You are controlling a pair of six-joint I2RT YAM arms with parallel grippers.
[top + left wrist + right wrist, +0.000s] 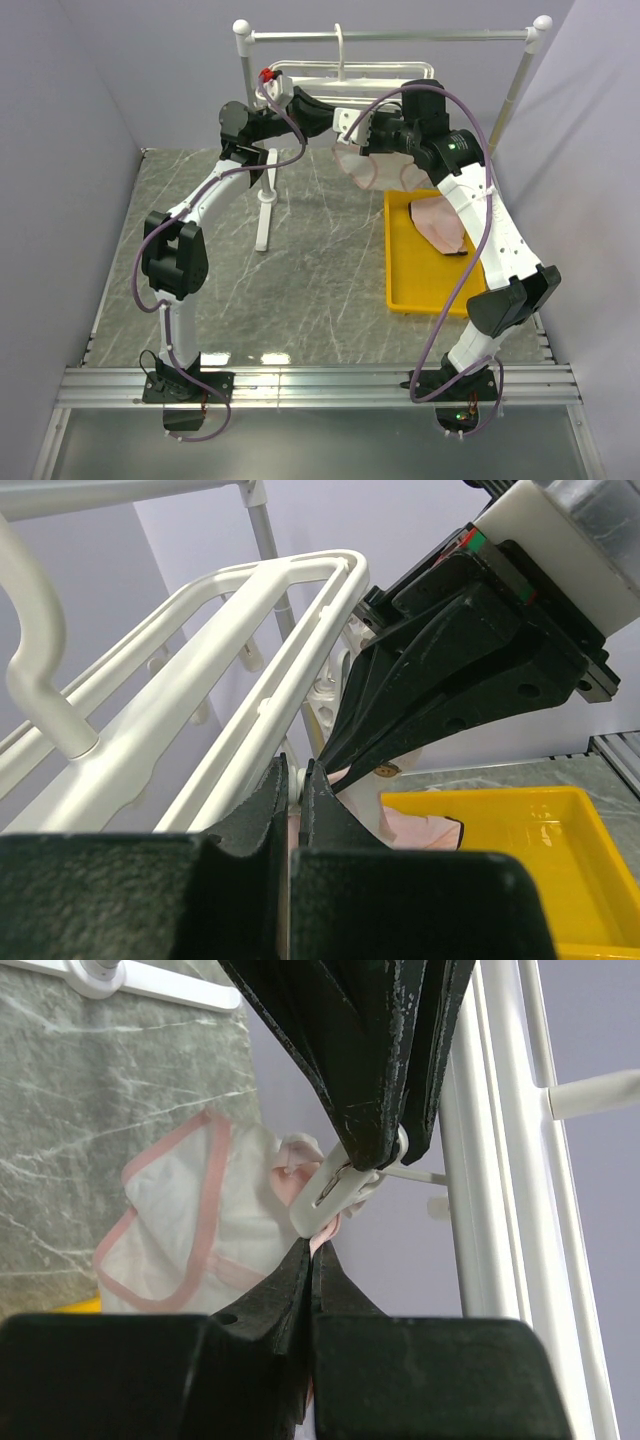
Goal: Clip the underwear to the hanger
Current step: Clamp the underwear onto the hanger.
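The white hanger hangs from the rail at the back, and its bars fill the left wrist view. My left gripper is shut on the top of a small white clip under the hanger; its tips pinch it. My right gripper is shut on the pink edge of a pale underwear, with its tips right below the clip mouth. The fabric edge sits in the clip's mouth. The brief hangs below both grippers. A second pink underwear with navy trim lies in the tray.
A yellow tray sits right of centre on the marble table and shows in the left wrist view. The grey rail stand with white ball ends spans the back, with its white foot on the table.
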